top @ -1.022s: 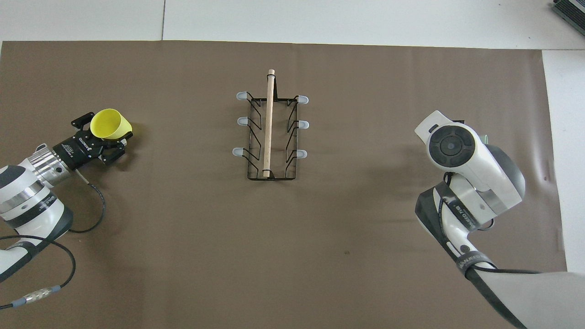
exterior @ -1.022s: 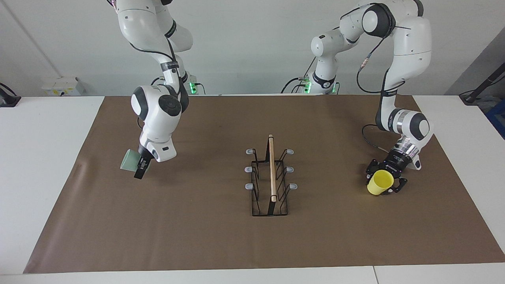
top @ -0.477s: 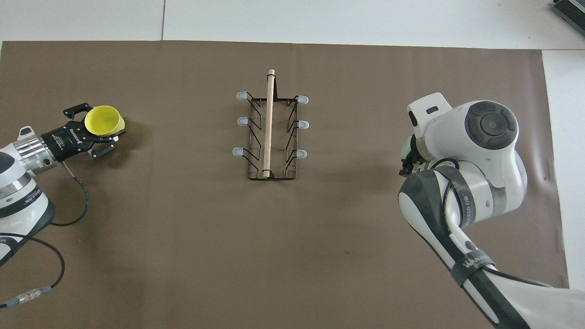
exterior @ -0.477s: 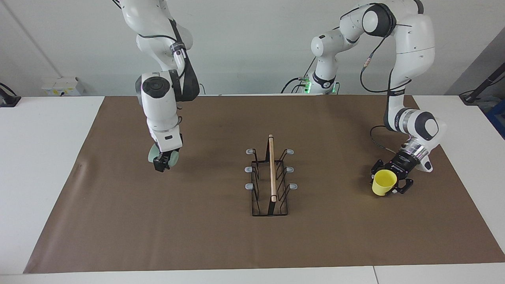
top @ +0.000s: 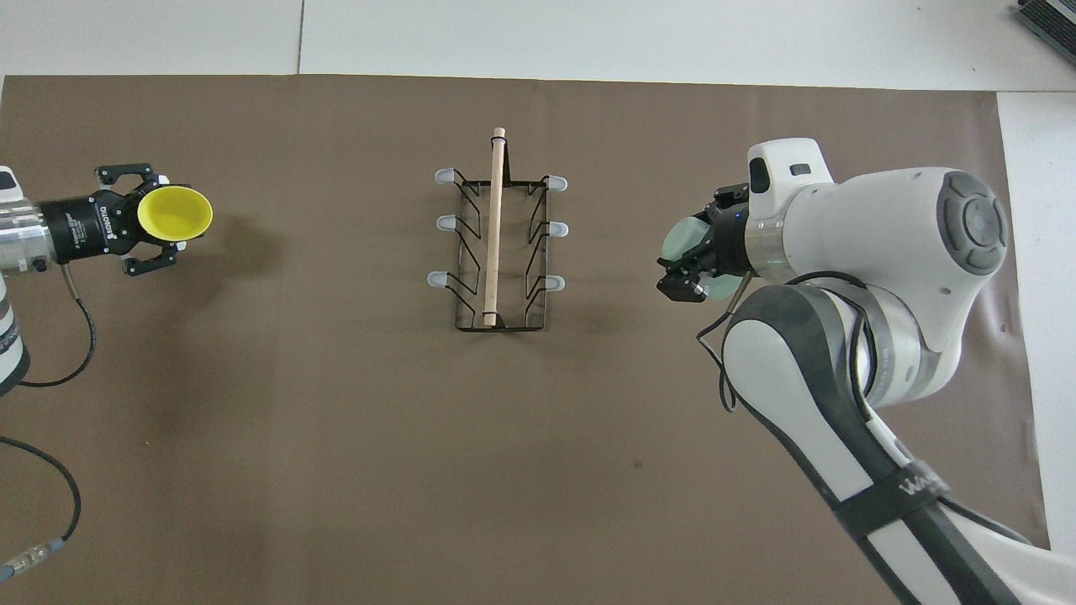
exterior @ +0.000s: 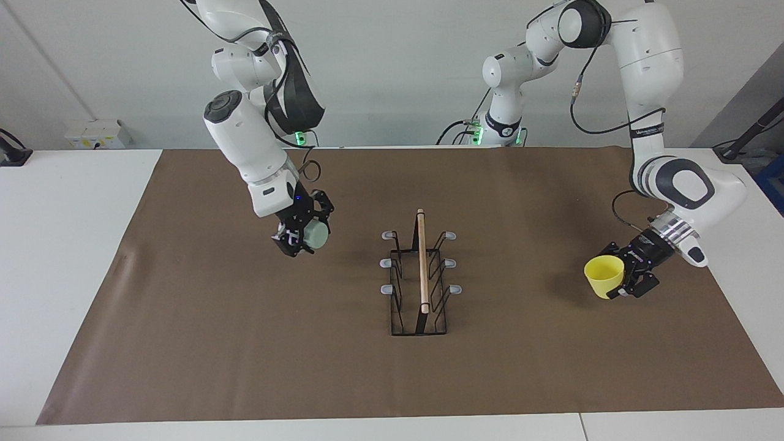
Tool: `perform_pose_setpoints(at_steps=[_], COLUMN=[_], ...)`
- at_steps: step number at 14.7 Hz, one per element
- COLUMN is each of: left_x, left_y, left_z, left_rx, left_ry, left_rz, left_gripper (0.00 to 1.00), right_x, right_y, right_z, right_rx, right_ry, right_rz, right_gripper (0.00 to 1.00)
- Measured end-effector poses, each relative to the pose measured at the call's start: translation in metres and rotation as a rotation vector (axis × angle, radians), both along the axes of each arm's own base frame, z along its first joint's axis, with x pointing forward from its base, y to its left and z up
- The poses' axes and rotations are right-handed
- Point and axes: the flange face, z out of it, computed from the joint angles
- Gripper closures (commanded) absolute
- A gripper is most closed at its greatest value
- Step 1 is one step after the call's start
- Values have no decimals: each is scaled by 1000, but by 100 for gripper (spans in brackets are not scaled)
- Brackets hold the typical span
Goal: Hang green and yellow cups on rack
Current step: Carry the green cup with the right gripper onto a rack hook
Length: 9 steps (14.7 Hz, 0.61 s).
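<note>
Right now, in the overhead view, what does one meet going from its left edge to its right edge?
Left gripper shut on the bright yellow plastic cup → low black wire rack with its light wooden rod → right gripper shut on the pale mint green plastic cup. Both cups are held above the brown mat.

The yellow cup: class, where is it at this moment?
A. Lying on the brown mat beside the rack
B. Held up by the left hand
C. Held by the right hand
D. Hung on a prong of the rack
B: the yellow cup sits in the left hand, raised over the mat at the left arm's end of the table, apart from the rack.
</note>
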Motion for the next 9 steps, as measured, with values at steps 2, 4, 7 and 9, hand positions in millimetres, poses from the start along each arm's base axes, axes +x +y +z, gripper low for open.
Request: perform_pose_setpoints(at_steps=[2, 4, 7, 9], left_x=[7, 10, 16, 20], left_y=[-13, -23, -34, -43], left_z=[15, 25, 45, 62], left_rx=[83, 143, 252, 322], left_ry=[-16, -24, -46, -68], left_rz=[-63, -93, -143, -190], left_gripper=[100, 100, 100, 100], right_x=[-4, -6, -6, -10], right_y=[24, 37, 46, 53], right_z=[7, 17, 25, 26], right_rx=[126, 233, 366, 443], right_ry=[-6, -42, -112, -156], right_rz=[-46, -89, -158, -214], right_gripper=[100, 100, 100, 100])
